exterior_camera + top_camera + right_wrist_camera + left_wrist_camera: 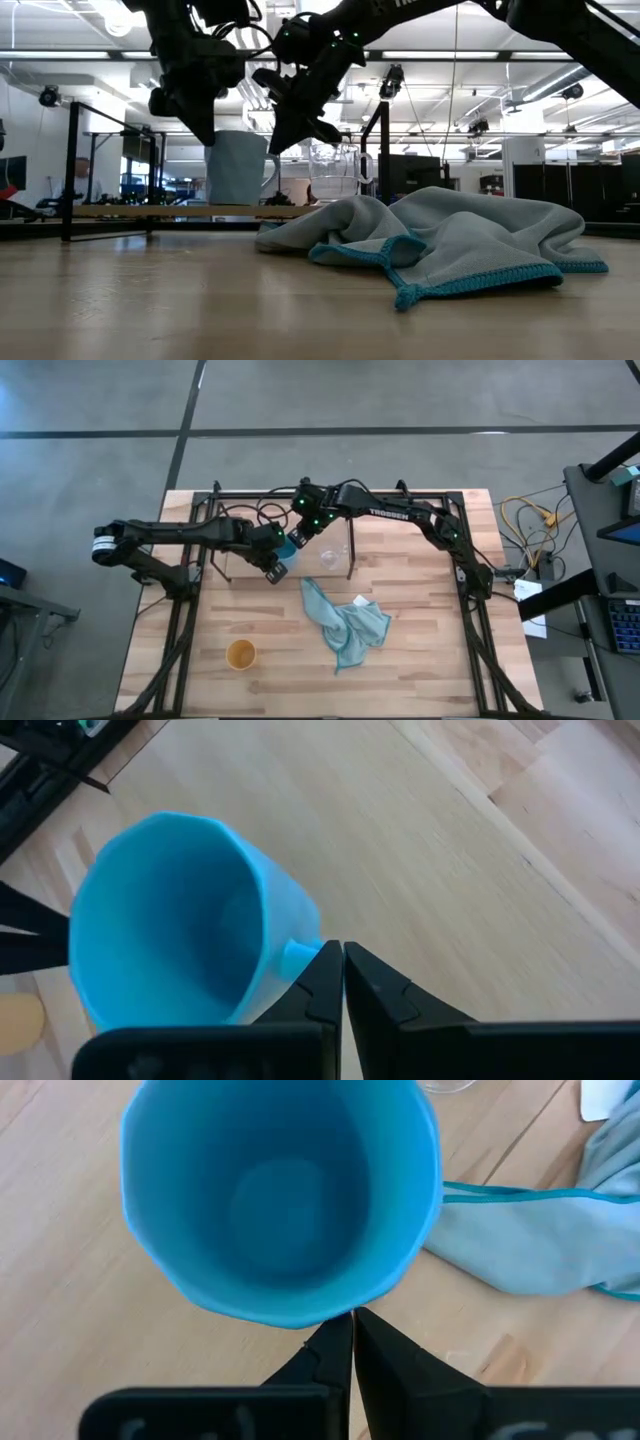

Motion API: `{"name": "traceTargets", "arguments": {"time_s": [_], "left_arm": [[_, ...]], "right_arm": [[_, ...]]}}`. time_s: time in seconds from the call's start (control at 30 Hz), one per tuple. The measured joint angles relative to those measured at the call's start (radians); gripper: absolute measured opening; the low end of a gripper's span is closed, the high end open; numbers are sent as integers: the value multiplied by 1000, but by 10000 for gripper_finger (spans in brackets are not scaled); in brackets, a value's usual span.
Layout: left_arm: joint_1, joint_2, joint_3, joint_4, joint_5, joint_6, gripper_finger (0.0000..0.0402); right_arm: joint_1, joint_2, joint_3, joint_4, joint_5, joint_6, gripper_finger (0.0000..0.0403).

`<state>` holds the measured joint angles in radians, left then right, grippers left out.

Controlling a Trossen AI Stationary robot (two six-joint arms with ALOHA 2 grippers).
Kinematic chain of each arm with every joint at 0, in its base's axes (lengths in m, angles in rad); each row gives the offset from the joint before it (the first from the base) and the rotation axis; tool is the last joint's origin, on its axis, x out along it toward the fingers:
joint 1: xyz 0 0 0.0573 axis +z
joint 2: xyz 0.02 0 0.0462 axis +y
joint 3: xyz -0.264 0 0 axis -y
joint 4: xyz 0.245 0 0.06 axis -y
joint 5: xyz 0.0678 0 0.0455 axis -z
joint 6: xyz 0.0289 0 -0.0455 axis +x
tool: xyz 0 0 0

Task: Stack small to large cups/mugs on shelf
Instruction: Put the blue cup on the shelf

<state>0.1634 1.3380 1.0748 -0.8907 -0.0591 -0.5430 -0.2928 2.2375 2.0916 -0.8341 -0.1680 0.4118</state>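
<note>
The light blue mug (287,548) (238,167) stands upright on the shelf board (130,211), its handle (271,176) turned toward the clear glass cup (330,170) beside it. My left gripper (275,567) (352,1330) is shut and slants down at the mug's rim on the side away from the glass. My right gripper (299,537) (342,960) is shut too and slants down at the handle side. The yellow-orange cup (240,654) stands on the tabletop near the front left. My left gripper has its shut fingertips (335,1342) against the outside of the mug's rim (318,1318), slanting down from above. The mug stands upright on the board. My right gripper has its shut fingertips (322,970) beside the handle's upper joint (298,956); I cannot tell whether they touch it.
A crumpled light blue cloth (345,622) (440,240) lies on the tabletop in front of the shelf. The shelf's black frame and upright rod (381,160) stand close to the glass. Free tabletop lies at the near side around the yellow-orange cup.
</note>
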Motion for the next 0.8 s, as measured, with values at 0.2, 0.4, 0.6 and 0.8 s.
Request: {"name": "traceTargets", "arguments": {"time_s": [0.2,0.4,0.6,0.8], "left_arm": [[1,-1,0,-3,-26,0,0],[14,-2,0,-2,-35,0,0],[33,-2,0,-6,-49,0,0],[58,-2,0,1,-55,1,0]], "right_arm": [[15,0,10,-11,2,0,8],[22,-3,10,-46,6,-1,8],[31,-12,10,-62,7,1,8],[41,-35,9,-98,8,4,9]]}}
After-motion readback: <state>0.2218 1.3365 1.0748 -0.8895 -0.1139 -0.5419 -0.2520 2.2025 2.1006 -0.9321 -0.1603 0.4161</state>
